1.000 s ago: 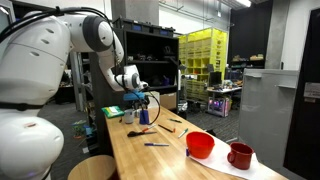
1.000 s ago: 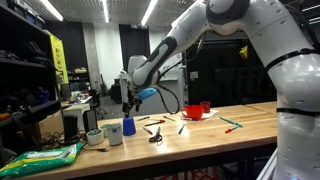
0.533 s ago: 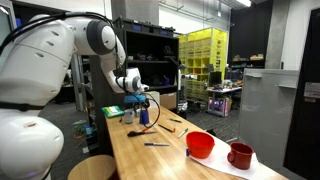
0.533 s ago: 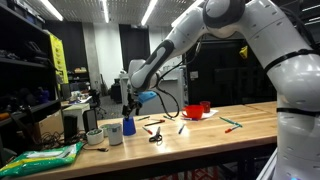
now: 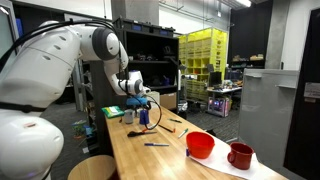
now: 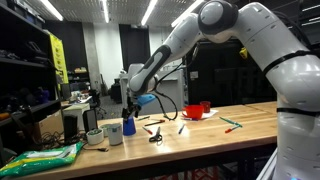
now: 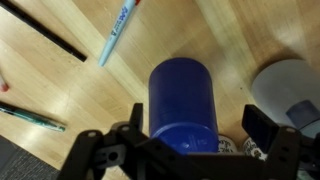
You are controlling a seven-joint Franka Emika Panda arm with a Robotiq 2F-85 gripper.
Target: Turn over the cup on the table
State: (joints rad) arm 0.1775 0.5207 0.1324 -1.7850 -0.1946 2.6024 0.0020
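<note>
Starts with the white arm (image 5: 50, 80), bulking over the long light-wood table (image 5: 170, 155) and reaching down toward its far end. Against half a second ago, finds the arm's upper links shifted and the gripper (image 6: 128, 108) sunk a little lower, now close above the cup (image 6: 129, 126). Places that cup, small and blue, standing on end on the table near the bench's end, just beside a pale cup (image 6: 113, 133); its mouth faces down. From the wrist view, sets the fingers (image 7: 108, 158) wide apart, one on either side of the blue wall, clear of it and holding nothing. Farther along the table, well apart from the cup, notes a wide red bowl (image 5: 200, 145) and a dark red mug (image 5: 240, 155). Among the smallest things, picks out a light blue pen (image 7: 115, 35), a black pen (image 7: 55, 37) and a teal pen (image 7: 30, 118), all lying flat on the wood. Leaves the print on the light blue pen's barrel unread: too blurred.
</note>
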